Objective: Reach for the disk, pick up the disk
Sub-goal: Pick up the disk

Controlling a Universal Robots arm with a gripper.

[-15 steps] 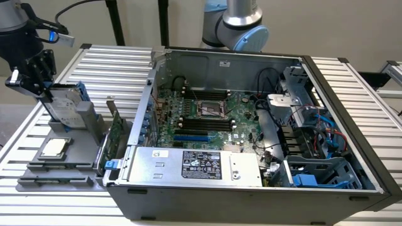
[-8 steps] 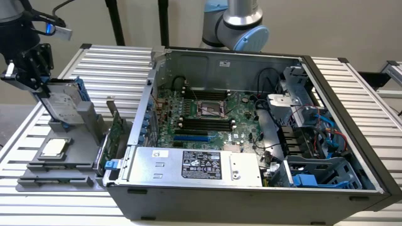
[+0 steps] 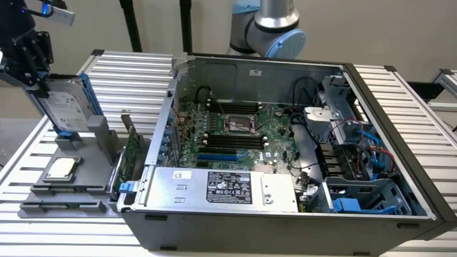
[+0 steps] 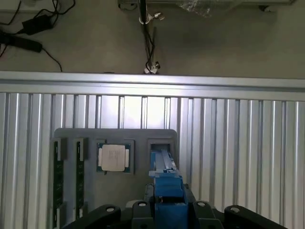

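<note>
On the ribbed aluminium table (image 3: 136, 75), near its edge at the exterior view's left, the gripper (image 4: 167, 212) is clamped on the upper end of the disk (image 3: 68, 110), which stands upright with its lower end at the grey holder (image 3: 50, 206), probably so the jaws can pinch its thin sides.

disk (image 3: 68, 110): 1 | chip (image 3: 61, 167): 1 | computer case (image 3: 286, 231): 1 | grey tray (image 3: 43, 206): 1
</note>
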